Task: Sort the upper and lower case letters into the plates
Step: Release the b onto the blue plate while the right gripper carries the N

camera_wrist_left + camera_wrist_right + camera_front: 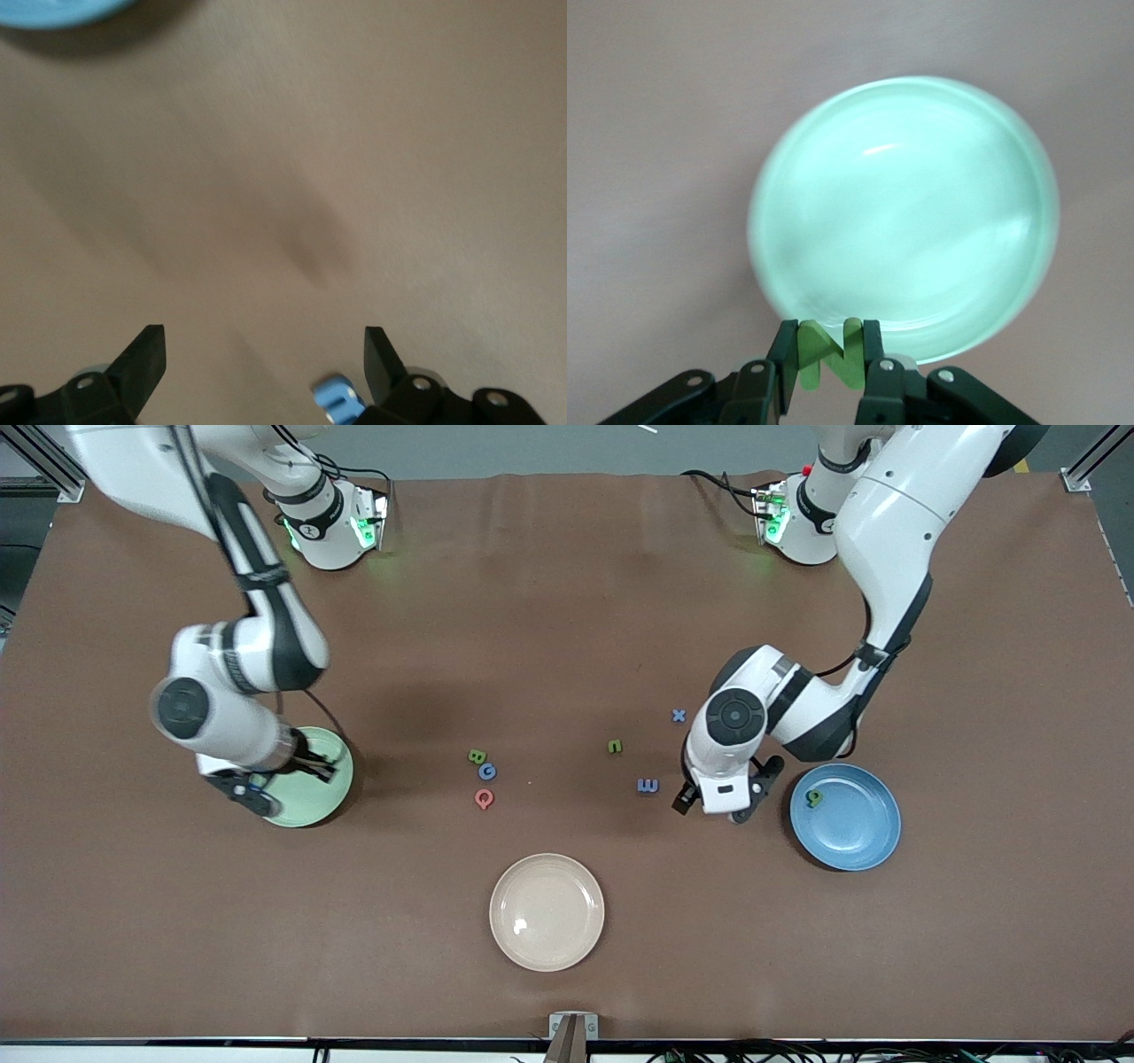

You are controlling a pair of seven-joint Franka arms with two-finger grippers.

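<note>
My right gripper (297, 775) hangs over the pale mint green plate (330, 801), shut on the green N (830, 356); that plate (904, 212) holds nothing that shows. My left gripper (719, 802) is open, low over the table between the blue m (648, 786) and the blue plate (855, 828), with a blue letter (337, 400) beside one finger. The green p (813, 798) lies in the blue plate. The green B (477, 756), blue G (486, 771) and red Q (484, 798) cluster mid-table. The green n (615, 747) and blue x (679, 715) lie closer to the left arm.
A cream-beige plate (547, 911) sits nearest the front camera, at the middle of the table. An edge of the blue plate (62, 11) shows in the left wrist view. The brown table top (567, 602) stretches toward the arm bases.
</note>
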